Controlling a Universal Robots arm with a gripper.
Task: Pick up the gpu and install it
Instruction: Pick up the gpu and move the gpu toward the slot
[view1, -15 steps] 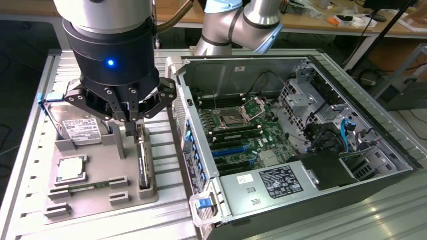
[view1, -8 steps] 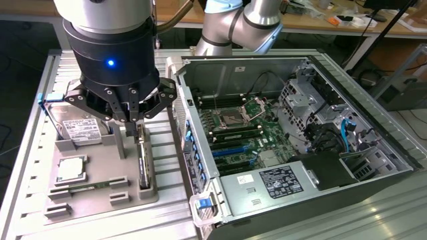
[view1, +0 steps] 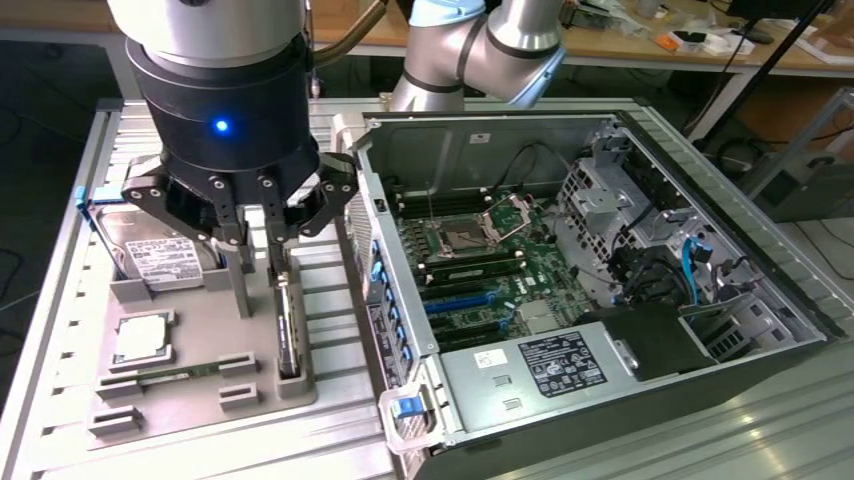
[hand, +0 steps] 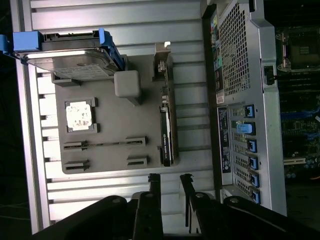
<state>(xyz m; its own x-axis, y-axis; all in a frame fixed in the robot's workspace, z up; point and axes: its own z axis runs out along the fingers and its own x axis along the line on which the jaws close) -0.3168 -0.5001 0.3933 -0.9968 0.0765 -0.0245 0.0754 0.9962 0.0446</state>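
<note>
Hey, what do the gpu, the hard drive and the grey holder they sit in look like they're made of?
gpu: dark matte card, probably circuit board with a plastic shroud, and a bare silvery metal bracket at one end.
Hard drive: silvery metal casing, judging by its sheen, under a white paper-like label.
Grey holder: uniform matte grey with no shine, likely moulded or printed plastic, though that isn't certain.

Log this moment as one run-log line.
gripper: open, over gpu | gpu: on edge in grey holder, not gripped | install: not done
</note>
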